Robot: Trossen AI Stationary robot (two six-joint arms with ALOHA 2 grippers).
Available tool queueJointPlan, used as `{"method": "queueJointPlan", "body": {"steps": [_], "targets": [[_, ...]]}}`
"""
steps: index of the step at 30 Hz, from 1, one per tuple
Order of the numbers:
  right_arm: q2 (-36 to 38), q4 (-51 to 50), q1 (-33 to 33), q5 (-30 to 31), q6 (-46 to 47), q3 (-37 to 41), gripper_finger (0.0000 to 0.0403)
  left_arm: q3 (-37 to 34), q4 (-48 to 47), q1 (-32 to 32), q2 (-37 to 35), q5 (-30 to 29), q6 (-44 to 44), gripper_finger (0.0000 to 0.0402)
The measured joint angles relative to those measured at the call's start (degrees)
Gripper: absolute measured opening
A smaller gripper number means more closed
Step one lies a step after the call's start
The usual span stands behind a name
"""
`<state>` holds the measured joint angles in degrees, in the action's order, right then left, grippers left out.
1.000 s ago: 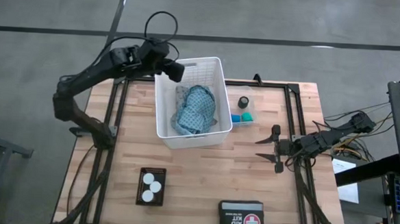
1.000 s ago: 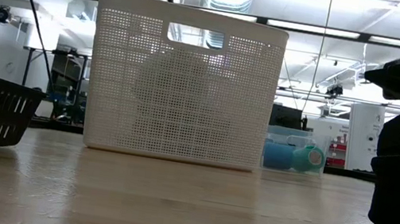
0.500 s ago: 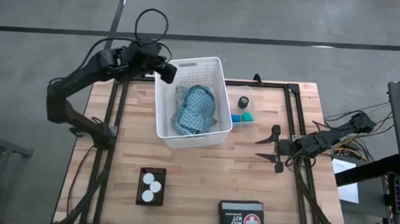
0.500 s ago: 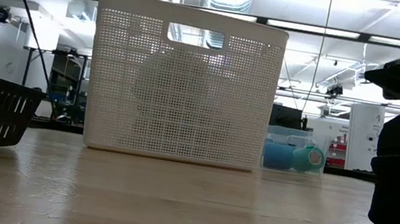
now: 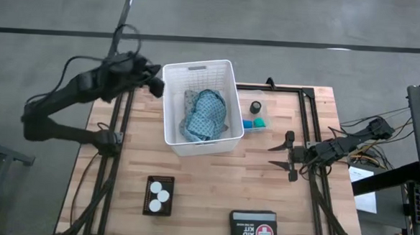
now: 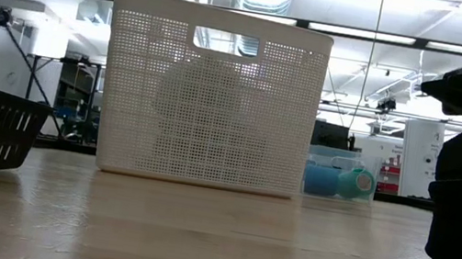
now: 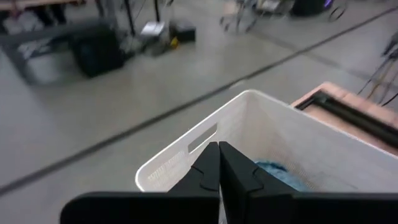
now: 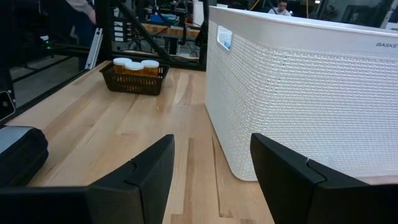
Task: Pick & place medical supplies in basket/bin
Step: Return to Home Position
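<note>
Since the teal-blue cloth was already lying crumpled inside the white basket, the stuff worth thinking about was the hard little things. Three pill bottles stood packed together in a small black tray near the front of the worktop, well apart from the basket.

My guess was they'd be light, stiff and pretty slick, being smooth round plastic, so a squeeze too low or off-centre could pop one out sideways. The tray walls hid most of each body, so I'd have come straight down and pinched across the white cap or just under it, one bottle at a time.

The round pieces sat in the clear tub just beside the basket's right wall: black, blue and green. Tiny and probably near weightless. I couldn't tell if they were hard or squishy. The tub's walls left little room, so a top-down pinch across the widest part looked like the only way in.

The cloth, being soft and floppy, needed nothing more.

The left tool hung in the air off the basket's far left corner, fingers pressed together with nothing between them. The right tool sat low on the right side of the worktop, fingers spread wide and empty, pointing at the basket.
</note>
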<state>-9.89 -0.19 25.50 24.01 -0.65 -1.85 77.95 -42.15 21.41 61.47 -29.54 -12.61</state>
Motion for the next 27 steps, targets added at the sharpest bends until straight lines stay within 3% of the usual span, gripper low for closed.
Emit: {"method": "queueJointPlan", "body": {"steps": [13,22,27], "targets": [[0.0,0.02,-0.02,0.0,0.0,0.0,0.0206,-33.69,27.48,0.0,-29.45,2.12,3.29,0.0],[0.0,0.02,-0.02,0.0,-0.02,0.0,0.0206,-46.49,30.66,0.0,-46.8,4.03,1.02,0.0],[0.0,0.0,-0.02,0.0,-0.02,0.0,0.0206,-52.0,30.72,0.0,-55.81,10.69,-1.26,0.0]]}}
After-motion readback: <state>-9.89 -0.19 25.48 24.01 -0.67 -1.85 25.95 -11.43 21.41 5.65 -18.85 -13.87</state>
